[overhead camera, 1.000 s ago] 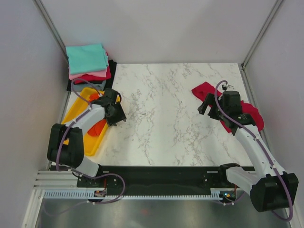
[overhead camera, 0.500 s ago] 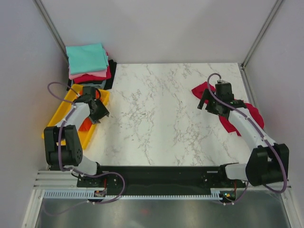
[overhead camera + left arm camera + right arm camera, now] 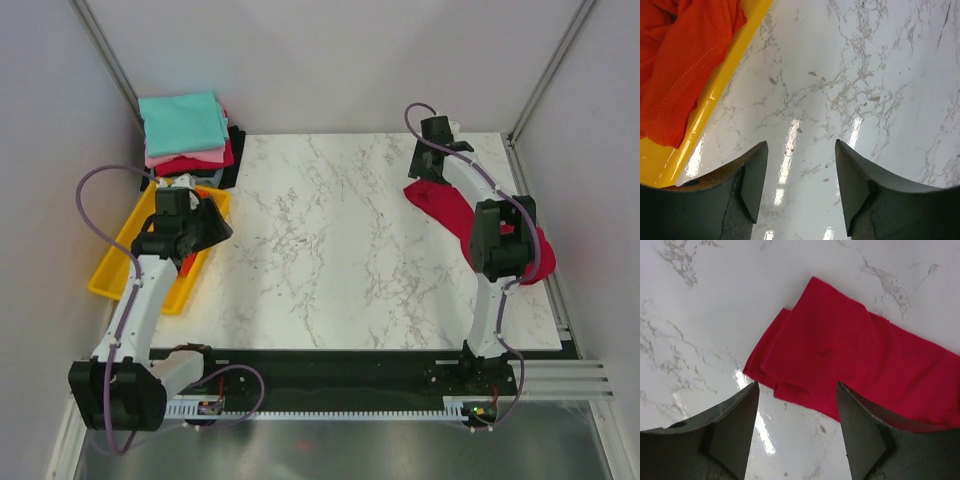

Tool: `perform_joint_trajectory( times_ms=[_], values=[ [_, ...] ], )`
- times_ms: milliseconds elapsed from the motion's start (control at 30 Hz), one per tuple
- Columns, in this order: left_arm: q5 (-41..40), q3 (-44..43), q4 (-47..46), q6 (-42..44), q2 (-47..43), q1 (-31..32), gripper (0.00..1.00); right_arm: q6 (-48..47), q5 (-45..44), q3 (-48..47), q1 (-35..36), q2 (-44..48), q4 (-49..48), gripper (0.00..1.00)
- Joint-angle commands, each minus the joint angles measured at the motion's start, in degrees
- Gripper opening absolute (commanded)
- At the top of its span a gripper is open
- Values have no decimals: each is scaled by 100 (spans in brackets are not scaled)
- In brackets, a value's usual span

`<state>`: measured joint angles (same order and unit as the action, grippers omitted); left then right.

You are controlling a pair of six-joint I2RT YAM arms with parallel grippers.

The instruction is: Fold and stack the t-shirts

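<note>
Left arm, right arm: white shells, black joints; purple cables looped alongside; jaws dark grey, scuffed wedges

On your left, the tray sits at the edge of the table with a crumpled t-shirt in it. Behind it lies the stack of folded t-shirts. On your right, a loose t-shirt lies on the table.

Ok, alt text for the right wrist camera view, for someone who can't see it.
A crimson red t-shirt lies rumpled on the white marble table, just ahead of the right gripper. Its dark jaws stand apart at the bottom of the frame, holding nothing.
</note>
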<state>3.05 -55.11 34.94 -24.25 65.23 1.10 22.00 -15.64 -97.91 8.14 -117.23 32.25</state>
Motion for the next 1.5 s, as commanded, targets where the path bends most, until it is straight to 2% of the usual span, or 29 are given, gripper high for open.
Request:
perform_joint_trajectory(
  times_ms=[0,100,233,367,400,433,600,633,733,800,900,1067,1167,1300,1333,1367,1400,1433,1467],
  values=[
    [126,307,399,597,-545,-5,64,-257,-580,-658,12,-484,439,71],
    [248,571,409,536,-1082,-5,65,-249,-581,-958,12,-783,624,70],
    [451,765,365,351,-1337,4,65,-135,-607,-538,21,-740,432,67],
    [618,818,277,439,-1268,13,65,-82,-598,-449,3,-871,370,57],
    [592,844,268,447,-1267,13,65,-82,-572,-457,-5,-898,335,53],
    [592,862,250,456,-1267,13,65,-73,-554,-483,3,-950,335,42],
    [706,967,110,465,-1355,65,66,-134,-493,-703,-6,-1153,308,15],
    [697,985,118,465,-1347,83,66,-161,-501,-764,-23,-1197,308,0],
    [697,985,92,465,-1338,136,65,-213,-397,-905,-32,-1197,317,0],
    [706,994,66,474,-1320,136,65,-222,-21,-932,-14,-1101,326,0],
    [697,994,57,483,-1320,136,65,-240,262,-1002,257,-514,439,0],
    [618,1011,57,474,-1460,136,65,-118,482,-924,1399,471,783,0],
    [565,1011,48,465,-1504,136,65,137,667,-406,2084,1130,774,0],
    [530,1020,48,448,-1549,136,65,497,614,892,3103,1886,372,0],
    [547,1020,39,447,-1549,136,65,559,902,1131,3184,1914,248,0],
    [565,1020,31,447,-1540,136,65,577,1253,1368,3228,1932,-75,4],
    [617,1029,31,439,-1496,144,65,586,1552,1789,3246,1854,-244,53],
    [644,1020,22,439,-1452,145,65,586,1694,1906,3246,1792,-315,70],
    [644,1020,22,421,-1426,153,65,569,1600,1977,3246,1730,-325,78]
  ],
)
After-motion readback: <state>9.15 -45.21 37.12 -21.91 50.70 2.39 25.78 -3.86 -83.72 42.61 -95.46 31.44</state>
